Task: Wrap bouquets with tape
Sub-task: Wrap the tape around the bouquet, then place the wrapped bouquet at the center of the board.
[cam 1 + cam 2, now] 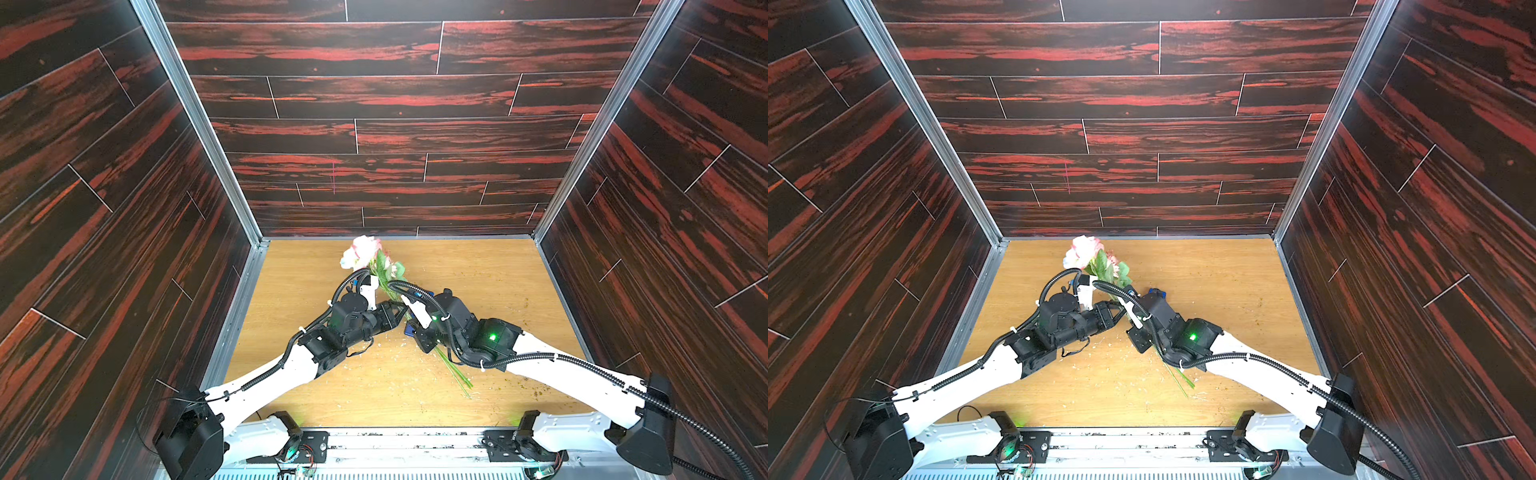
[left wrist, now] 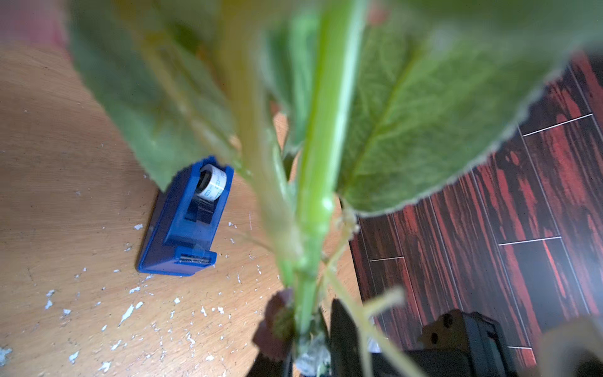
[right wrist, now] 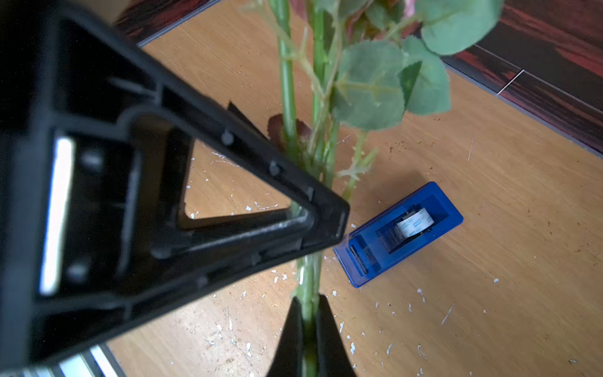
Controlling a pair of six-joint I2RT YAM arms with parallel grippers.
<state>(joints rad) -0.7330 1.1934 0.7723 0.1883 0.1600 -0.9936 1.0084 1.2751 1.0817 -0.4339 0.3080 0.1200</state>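
— Holding the bouquet up off the table, right by the tape?
— Yes. The right gripper has its jaws pinching the stems. The left gripper has its jaws on both sides of them; squeezing or not, I cannot tell.
— What could go wrong?
— Maybe both tug different ways and the thin stems bend. Or one lets go to reach the tape, and the bunch slips down onto it.
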